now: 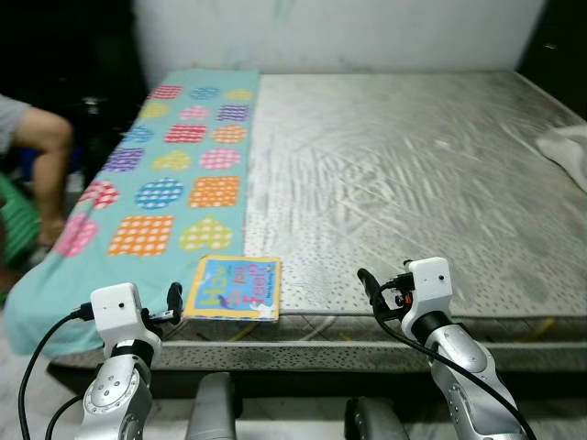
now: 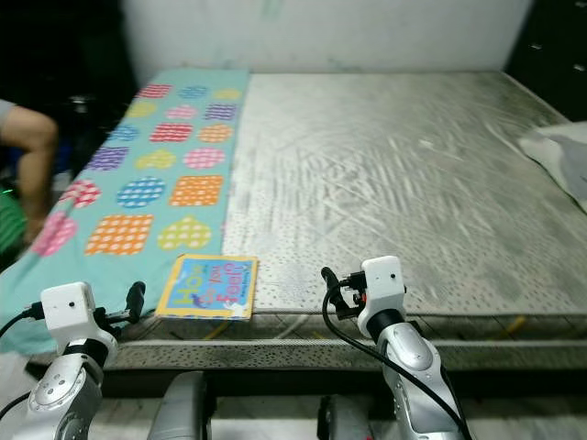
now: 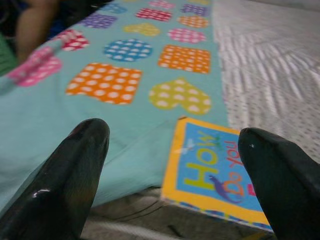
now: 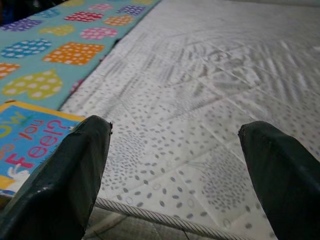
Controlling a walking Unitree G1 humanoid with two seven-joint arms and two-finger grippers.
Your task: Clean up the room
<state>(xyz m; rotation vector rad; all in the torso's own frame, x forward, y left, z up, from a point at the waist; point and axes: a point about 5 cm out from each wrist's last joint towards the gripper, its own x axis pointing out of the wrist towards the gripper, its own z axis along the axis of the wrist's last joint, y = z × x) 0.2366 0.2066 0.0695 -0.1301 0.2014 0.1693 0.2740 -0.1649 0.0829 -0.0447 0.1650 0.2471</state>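
A children's book (image 1: pixel 233 288) with a blue cover and yellow border lies flat at the near edge of the bed, half on the teal patterned blanket (image 1: pixel 174 174). My left gripper (image 1: pixel 173 301) hovers just left of the book, open, with the book's corner between its fingers (image 3: pixel 70 175) in the left wrist view. My right gripper (image 1: pixel 369 286) is held at the bed's near edge to the right of the book (image 4: pixel 30 145), open and empty over the grey mattress (image 4: pixel 210 110).
The grey dotted mattress (image 1: pixel 413 174) spans the view up to a pale wall. A white cloth (image 1: pixel 567 151) lies at the bed's far right edge. A person's leg (image 1: pixel 41 156) is at the left, beside the blanket.
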